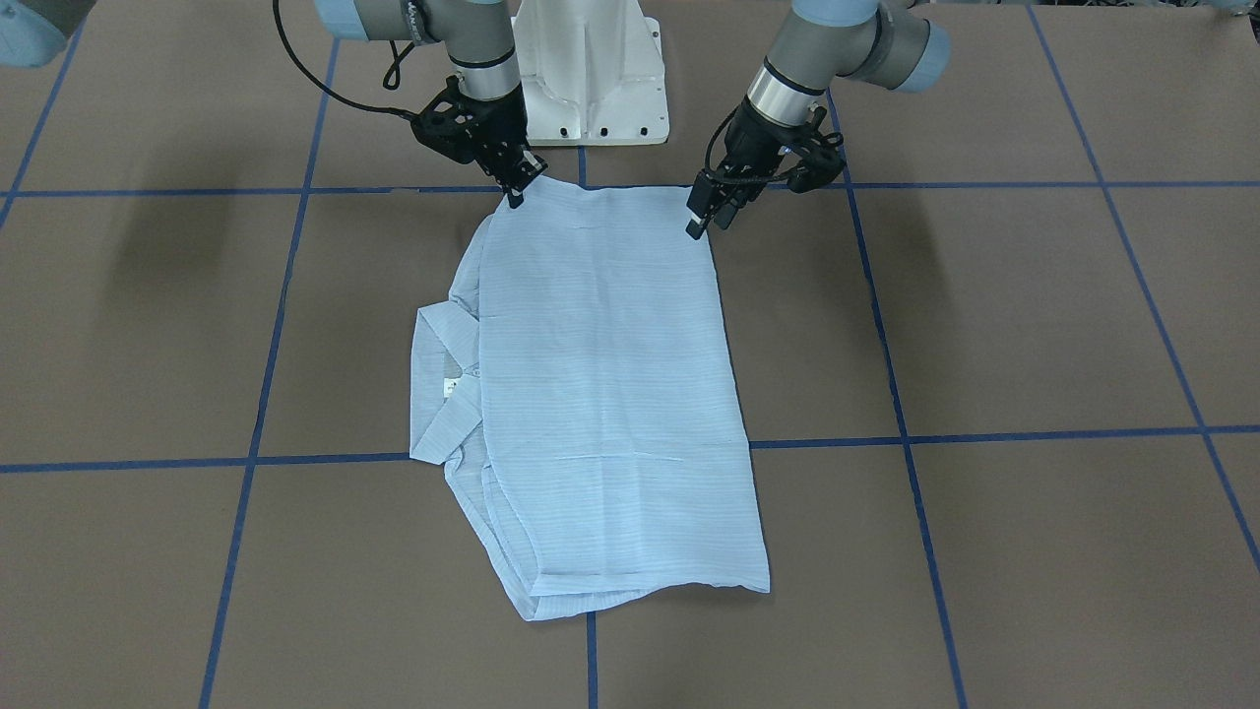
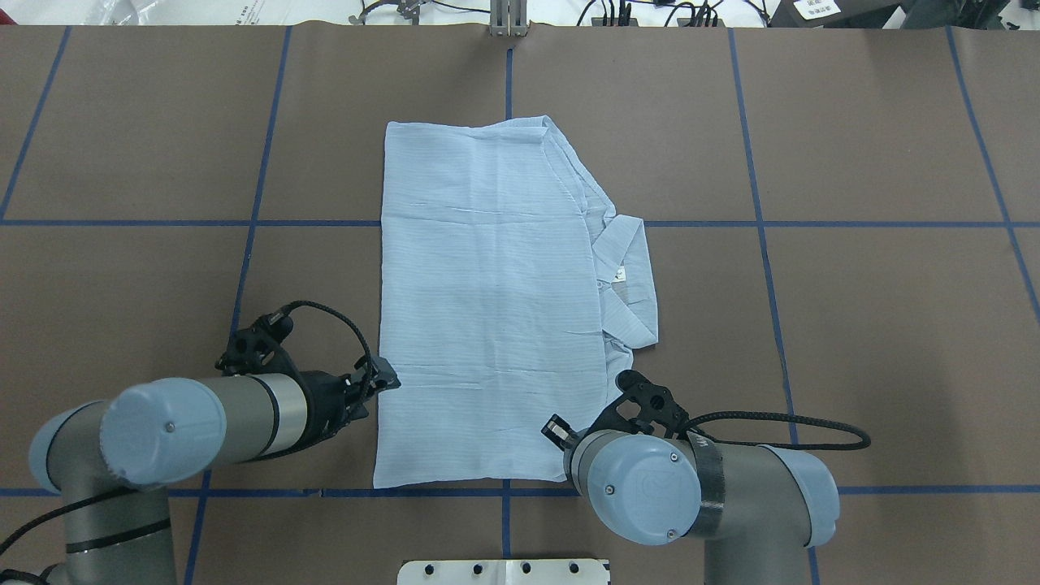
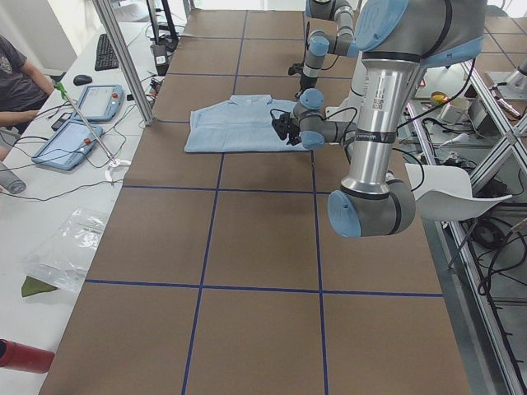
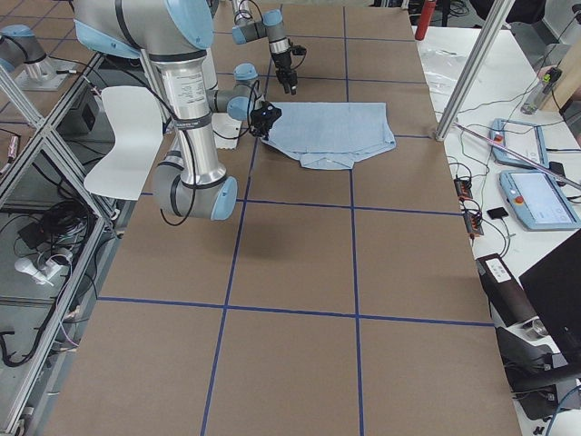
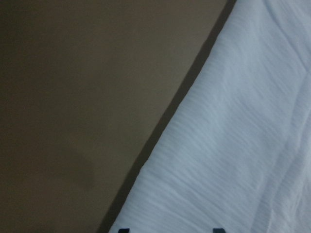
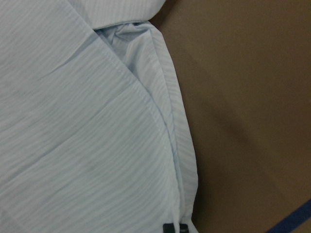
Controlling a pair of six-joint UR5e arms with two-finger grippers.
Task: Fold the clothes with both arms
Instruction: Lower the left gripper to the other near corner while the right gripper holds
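- Left gripper (image 1: 709, 223) hangs low at the near corner of the shirt (image 1: 610, 394), on the side away from the collar. Its fingertips (image 5: 218, 229) stand apart in the wrist view, one over the pale cloth and the other just inside its edge.
- Right gripper (image 1: 514, 195) points down at the shirt's other near corner. Its fingertips (image 6: 168, 227) show close together right at the hem, and whether any cloth sits between them cannot be told.
- Folded into a long rectangle, the pale blue striped shirt lies flat in the middle of the brown table, its short end facing the white pedestal base (image 1: 591, 89).
- On the robot's right side, the pointed collar (image 1: 440, 389) and a strip of the layers underneath stick out from beneath the smooth top panel.
- Blue tape lines (image 1: 984, 433) cross the table in a grid, and the shirt covers one of their crossings.
- Both arms reach in from either side of the base, the left arm (image 2: 203, 418) and right arm (image 2: 691, 487) bent low over the table's near edge.
- Seen from the left end of the table, a person's arm (image 3: 16, 82) rests at a side bench beside two tablets (image 3: 82, 119), well apart from the shirt.
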